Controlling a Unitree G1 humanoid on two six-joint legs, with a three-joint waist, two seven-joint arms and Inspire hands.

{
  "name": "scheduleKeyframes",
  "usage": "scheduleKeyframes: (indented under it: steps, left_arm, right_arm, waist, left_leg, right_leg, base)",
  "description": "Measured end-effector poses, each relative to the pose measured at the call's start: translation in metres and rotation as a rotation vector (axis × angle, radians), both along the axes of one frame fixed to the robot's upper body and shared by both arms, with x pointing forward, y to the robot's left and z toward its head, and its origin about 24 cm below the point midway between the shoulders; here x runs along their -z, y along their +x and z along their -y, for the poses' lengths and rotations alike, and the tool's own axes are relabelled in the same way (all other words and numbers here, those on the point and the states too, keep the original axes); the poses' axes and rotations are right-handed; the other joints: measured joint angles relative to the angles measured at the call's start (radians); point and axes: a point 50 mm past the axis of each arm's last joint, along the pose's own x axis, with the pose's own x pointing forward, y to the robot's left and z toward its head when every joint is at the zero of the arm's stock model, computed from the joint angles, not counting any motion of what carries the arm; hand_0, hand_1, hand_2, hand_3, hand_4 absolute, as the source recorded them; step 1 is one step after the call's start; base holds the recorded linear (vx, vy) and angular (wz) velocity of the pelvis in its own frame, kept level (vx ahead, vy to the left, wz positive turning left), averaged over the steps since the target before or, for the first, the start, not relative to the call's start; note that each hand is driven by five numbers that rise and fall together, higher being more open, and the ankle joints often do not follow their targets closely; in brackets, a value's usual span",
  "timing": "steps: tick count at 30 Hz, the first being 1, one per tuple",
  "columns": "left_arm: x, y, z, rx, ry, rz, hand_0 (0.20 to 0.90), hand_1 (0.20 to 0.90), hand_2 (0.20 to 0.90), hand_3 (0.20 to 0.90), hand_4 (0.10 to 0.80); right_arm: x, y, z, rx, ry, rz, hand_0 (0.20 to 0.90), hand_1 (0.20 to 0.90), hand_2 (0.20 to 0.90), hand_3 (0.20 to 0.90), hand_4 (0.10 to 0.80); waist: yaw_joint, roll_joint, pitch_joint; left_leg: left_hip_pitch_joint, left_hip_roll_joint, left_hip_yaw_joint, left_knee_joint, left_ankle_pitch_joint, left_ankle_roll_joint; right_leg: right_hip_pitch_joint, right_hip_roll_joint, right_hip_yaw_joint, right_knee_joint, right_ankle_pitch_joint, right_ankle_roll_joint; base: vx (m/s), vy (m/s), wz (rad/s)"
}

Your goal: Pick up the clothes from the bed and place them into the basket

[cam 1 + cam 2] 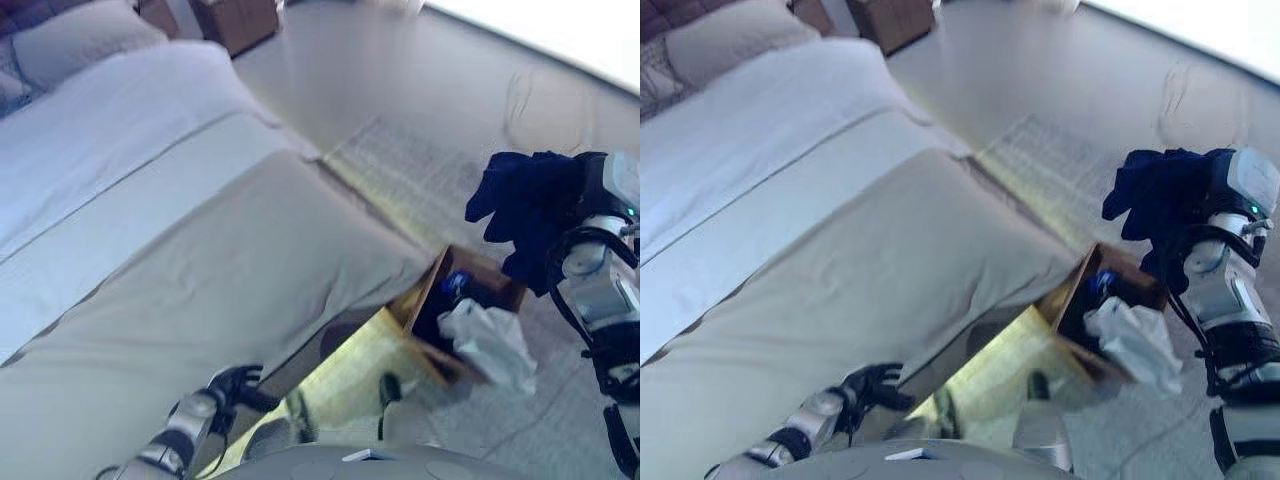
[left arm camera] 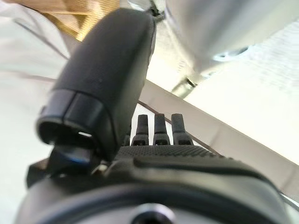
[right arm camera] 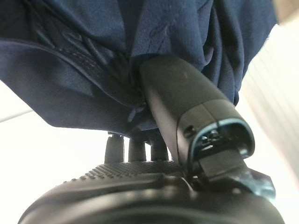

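My right hand [image 1: 590,185] is shut on a dark blue garment [image 1: 525,210] and holds it in the air above and to the right of the wooden basket [image 1: 425,290]. In the right wrist view the thumb [image 3: 187,100] presses into the blue cloth [image 3: 93,60]. The basket stands on the floor by the bed's corner and holds a white garment [image 1: 490,345] and something blue [image 1: 457,285]. My left hand [image 1: 235,385] hangs low at the foot edge of the bed [image 1: 230,260], fingers relaxed and holding nothing; its thumb [image 2: 107,70] shows in the left wrist view.
The bed has a beige cover, white sheet [image 1: 120,130] and pillow [image 1: 80,40] at the far left. A pale rug [image 1: 420,170] lies on the floor beside the bed. Wooden furniture [image 1: 240,20] stands at the back.
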Motion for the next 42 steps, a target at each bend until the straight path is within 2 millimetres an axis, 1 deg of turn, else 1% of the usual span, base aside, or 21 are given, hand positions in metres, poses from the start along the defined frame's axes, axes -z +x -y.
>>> scheduleKeyframes:
  steps: [2, 4, 5, 8, 10, 11, 12, 14, 16, 21, 24, 28, 30, 34, 35, 36, 38, 39, 40, 41, 42]
  left_arm:
    - [-0.013, 0.023, 0.003, 0.011, -0.001, 0.086, 0.9, 0.9, 0.9, 0.9, 0.8]
    - [-0.026, 0.046, 0.008, 0.027, -0.002, 0.164, 0.9, 0.9, 0.9, 0.9, 0.8]
    - [-0.032, 0.054, 0.011, 0.036, -0.008, 0.202, 0.9, 0.9, 0.9, 0.9, 0.8]
    - [-0.047, 0.069, 0.017, 0.084, -0.026, 0.295, 0.9, 0.9, 0.9, 0.9, 0.8]
    - [-0.052, 0.073, 0.019, 0.097, -0.038, 0.322, 0.9, 0.9, 0.9, 0.9, 0.8]
    - [-0.054, 0.074, 0.02, 0.096, -0.046, 0.331, 0.9, 0.9, 0.9, 0.9, 0.8]
    - [-0.055, 0.075, 0.022, 0.097, -0.059, 0.343, 0.9, 0.9, 0.9, 0.9, 0.8]
    - [-0.057, 0.076, 0.026, 0.119, -0.078, 0.362, 0.9, 0.9, 0.9, 0.9, 0.8]
    - [-0.06, 0.077, 0.03, 0.148, -0.091, 0.383, 0.9, 0.9, 0.9, 0.9, 0.8]
    - [-0.063, 0.077, 0.038, 0.173, -0.123, 0.406, 0.9, 0.9, 0.9, 0.9, 0.8]
    - [-0.066, 0.078, 0.039, 0.182, -0.128, 0.422, 0.9, 0.9, 0.9, 0.9, 0.8]
    - [-0.067, 0.079, 0.04, 0.159, -0.157, 0.428, 0.9, 0.9, 0.9, 0.9, 0.8]
    - [-0.064, 0.077, 0.041, 0.153, -0.167, 0.409, 0.9, 0.9, 0.9, 0.9, 0.8]
    - [-0.054, 0.07, 0.035, 0.095, -0.177, 0.35, 0.9, 0.9, 0.9, 0.9, 0.8]
    - [-0.053, 0.069, 0.034, 0.086, -0.18, 0.342, 0.9, 0.9, 0.9, 0.9, 0.8]
    - [-0.051, 0.067, 0.031, 0.063, -0.183, 0.329, 0.9, 0.9, 0.9, 0.9, 0.8]
    - [-0.047, 0.062, 0.027, 0.043, -0.176, 0.308, 0.9, 0.9, 0.9, 0.9, 0.8]
    - [-0.043, 0.056, 0.023, 0.019, -0.172, 0.286, 0.9, 0.9, 0.9, 0.9, 0.8]
    - [-0.034, 0.045, 0.014, -0.016, -0.153, 0.242, 0.9, 0.9, 0.9, 0.9, 0.8]
    - [-0.029, 0.038, 0.01, -0.031, -0.142, 0.217, 0.9, 0.9, 0.9, 0.9, 0.8]
    - [-0.02, 0.024, 0.003, -0.048, -0.117, 0.164, 0.9, 0.9, 0.9, 0.9, 0.8]
  right_arm:
    - [-0.01, 0.012, -0.004, -0.006, -0.016, 0.01, 0.3, 0.3, 0.3, 0.2, 0.1]
    - [-0.009, 0.018, -0.007, -0.009, -0.029, -0.016, 0.3, 0.3, 0.3, 0.2, 0.1]
    - [-0.006, 0.019, -0.007, -0.008, -0.02, -0.029, 0.3, 0.3, 0.3, 0.2, 0.1]
    - [-0.01, 0.028, -0.007, 0.029, 0.012, -0.037, 0.3, 0.3, 0.3, 0.2, 0.1]
    - [-0.005, 0.035, -0.009, 0.081, 0.07, -0.065, 0.3, 0.3, 0.3, 0.2, 0.1]
    - [0.001, 0.036, -0.009, 0.099, 0.093, -0.077, 0.399, 0.399, 0.399, 0.315, 0.215]
    - [0.007, 0.035, -0.008, 0.123, 0.131, -0.088, 0.9, 0.9, 0.9, 0.9, 0.8]
    - [0.011, 0.035, -0.006, 0.171, 0.173, -0.081, 0.9, 0.9, 0.9, 0.9, 0.8]
    - [0.008, 0.038, -0.006, 0.214, 0.211, -0.044, 0.9, 0.9, 0.9, 0.9, 0.8]
    - [0.01, 0.033, 0.003, 0.313, 0.221, -0.018, 0.9, 0.9, 0.9, 0.9, 0.8]
    - [0.014, 0.03, 0.006, 0.336, 0.232, -0.023, 0.9, 0.9, 0.9, 0.9, 0.8]
    - [0.02, 0.023, 0.011, 0.366, 0.297, 0.055, 0.9, 0.9, 0.9, 0.9, 0.8]
    - [0.036, 0.014, 0.014, 0.373, 0.33, 0.072, 0.9, 0.9, 0.9, 0.9, 0.8]
    - [0.076, -0.009, 0.008, 0.32, 0.418, 0.078, 0.9, 0.9, 0.9, 0.9, 0.8]
    - [0.089, -0.018, 0.005, 0.304, 0.436, 0.068, 0.9, 0.9, 0.9, 0.9, 0.8]
    - [0.097, -0.022, 0.0, 0.284, 0.456, 0.068, 0.9, 0.9, 0.9, 0.9, 0.8]
    - [0.123, -0.04, -0.006, 0.257, 0.487, 0.014, 0.9, 0.9, 0.9, 0.9, 0.8]
    - [0.135, -0.046, -0.011, 0.244, 0.516, -0.021, 0.9, 0.9, 0.9, 0.9, 0.8]
    - [0.156, -0.058, -0.021, 0.238, 0.567, -0.09, 0.9, 0.9, 0.9, 0.9, 0.8]
    - [0.166, -0.064, -0.026, 0.236, 0.591, -0.122, 0.9, 0.9, 0.9, 0.9, 0.8]
    - [0.183, -0.075, -0.034, 0.233, 0.633, -0.183, 0.9, 0.9, 0.9, 0.9, 0.8]
  waist:
    - [0.003, 0.022, 0.076]
    - [0.011, 0.032, 0.148]
    - [0.017, 0.04, 0.183]
    - [0.024, 0.065, 0.233]
    - [0.034, 0.067, 0.231]
    - [0.034, 0.067, 0.232]
    - [0.039, 0.067, 0.232]
    - [0.054, 0.069, 0.231]
    - [0.055, 0.071, 0.229]
    - [0.059, 0.072, 0.229]
    - [0.056, 0.072, 0.229]
    - [0.057, 0.071, 0.229]
    - [0.054, 0.071, 0.229]
    - [0.039, 0.071, 0.229]
    - [0.031, 0.07, 0.229]
    - [0.028, 0.07, 0.229]
    - [0.021, 0.066, 0.227]
    - [0.022, 0.058, 0.222]
    - [0.02, 0.038, 0.204]
    - [0.018, 0.023, 0.186]
    - [0.016, -0.001, 0.145]
  left_leg:
    - [-0.065, -0.014, 0.008, 0.045, -0.001, -0.001]
    - [-0.109, -0.033, 0.008, 0.073, -0.019, -0.013]
    - [-0.12, -0.038, 0.005, 0.087, -0.019, -0.013]
    - [-0.217, -0.049, -0.005, 0.163, -0.03, -0.005]
    - [-0.276, -0.053, 0.001, 0.195, -0.026, -0.002]
    - [-0.293, -0.054, -0.001, 0.211, -0.027, -0.001]
    - [-0.307, -0.055, -0.001, 0.226, -0.032, -0.001]
    - [-0.322, -0.059, 0.012, 0.227, -0.032, -0.001]
    - [-0.35, -0.064, 0.017, 0.228, -0.032, -0.001]
    - [-0.371, -0.079, 0.03, 0.217, -0.029, 0.003]
    - [-0.367, -0.084, 0.035, 0.206, -0.028, 0.003]
    - [-0.333, -0.087, 0.031, 0.181, -0.026, 0.005]
    - [-0.265, -0.087, 0.027, 0.14, -0.021, 0.013]
    - [-0.104, -0.078, 0.009, 0.018, 0.016, 0.021]
    - [-0.073, -0.065, 0.007, -0.005, 0.015, 0.019]
    - [-0.045, -0.063, 0.003, -0.031, 0.019, 0.016]
    - [0.002, -0.052, 0.004, -0.069, 0.026, 0.009]
    - [0.025, -0.047, 0.004, -0.085, 0.029, 0.006]
    - [0.055, -0.043, 0.005, -0.106, 0.032, 0.004]
    - [0.062, -0.042, 0.006, -0.113, 0.033, 0.006]
    - [0.067, -0.034, 0.009, -0.122, 0.033, 0.005]
  right_leg:
    - [-0.105, -0.026, 0.015, 0.115, -0.035, -0.006]
    - [-0.193, -0.054, 0.031, 0.226, -0.082, -0.015]
    - [-0.215, -0.06, 0.035, 0.264, -0.088, -0.018]
    - [-0.319, -0.075, 0.057, 0.347, -0.109, -0.021]
    - [-0.393, -0.078, 0.078, 0.39, -0.109, -0.025]
    - [-0.411, -0.082, 0.08, 0.41, -0.109, -0.025]
    - [-0.429, -0.086, 0.08, 0.427, -0.115, -0.032]
    - [-0.459, -0.089, 0.098, 0.437, -0.123, -0.035]
    - [-0.494, -0.09, 0.109, 0.439, -0.124, -0.035]
    - [-0.529, -0.097, 0.131, 0.44, -0.121, -0.036]
    - [-0.527, -0.099, 0.134, 0.433, -0.115, -0.032]
    - [-0.484, -0.098, 0.127, 0.4, -0.094, -0.032]
    - [-0.409, -0.096, 0.112, 0.356, -0.088, -0.03]
    - [-0.222, -0.072, 0.069, 0.214, -0.038, -0.027]
    - [-0.177, -0.065, 0.055, 0.174, -0.035, -0.027]
    - [-0.137, -0.058, 0.046, 0.13, -0.018, -0.015]
    - [-0.068, -0.041, 0.036, 0.047, 0.015, -0.007]
    - [-0.031, -0.033, 0.029, 0.003, 0.03, -0.002]
    - [0.012, -0.021, 0.025, -0.045, 0.047, 0.0]
    - [0.022, -0.016, 0.024, -0.063, 0.054, 0.004]
    - [0.036, -0.007, 0.023, -0.093, 0.062, 0.003]
  base:
    - [-0.11, -0.062, -0.05]
    - [-0.055, -0.089, 0.05]
    - [-0.168, -0.054, 0.08]
    - [-0.121, 0.025, 0.01]
    - [-0.044, 0.069, -0.03]
    - [-0.024, 0.11, 0.04]
    - [-0.027, 0.135, 0.03]
    - [-0.019, 0.142, -0.1]
    - [0.003, 0.135, -0.1]
    - [0.041, 0.161, -0.04]
    - [0.053, 0.166, -0.03]
    - [0.045, 0.144, -0.01]
    - [0.047, 0.114, -0.04]
    - [0.0, 0.015, -0.02]
    - [0.078, -0.066, 0.06]
    - [0.111, -0.107, 0.01]
    - [0.142, -0.119, -0.04]
    - [0.117, -0.061, -0.08]
    - [0.115, -0.042, -0.09]
    - [0.109, 0.0, -0.09]
    - [0.122, 0.015, -0.1]
